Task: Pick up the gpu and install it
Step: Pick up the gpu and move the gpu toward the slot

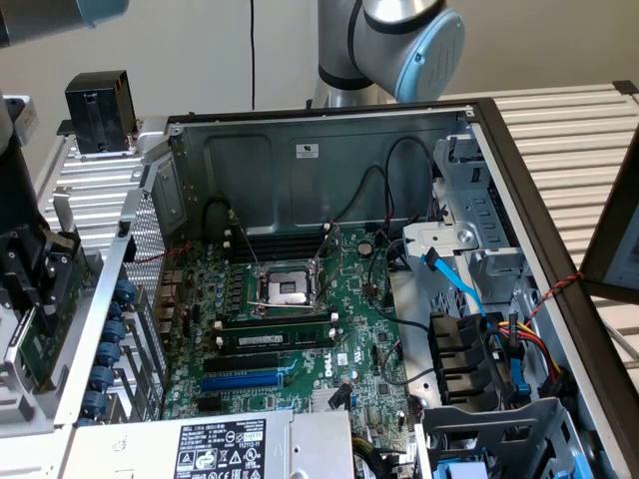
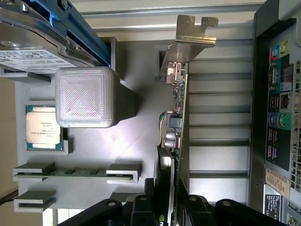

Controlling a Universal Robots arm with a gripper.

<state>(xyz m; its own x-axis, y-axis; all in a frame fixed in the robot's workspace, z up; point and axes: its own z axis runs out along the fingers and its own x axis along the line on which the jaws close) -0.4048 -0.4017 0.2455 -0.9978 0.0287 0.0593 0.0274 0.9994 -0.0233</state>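
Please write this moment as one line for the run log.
gripper: shut on gpu | gpu location: outside case, beside its port panel | installed: not yet

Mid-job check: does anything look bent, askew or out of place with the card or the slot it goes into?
Nothing stands out. The gpu sits straight in the gripper, held edge-on, and its metal bracket looks undamaged. Inside the open case, the blue slot looks unobstructed.
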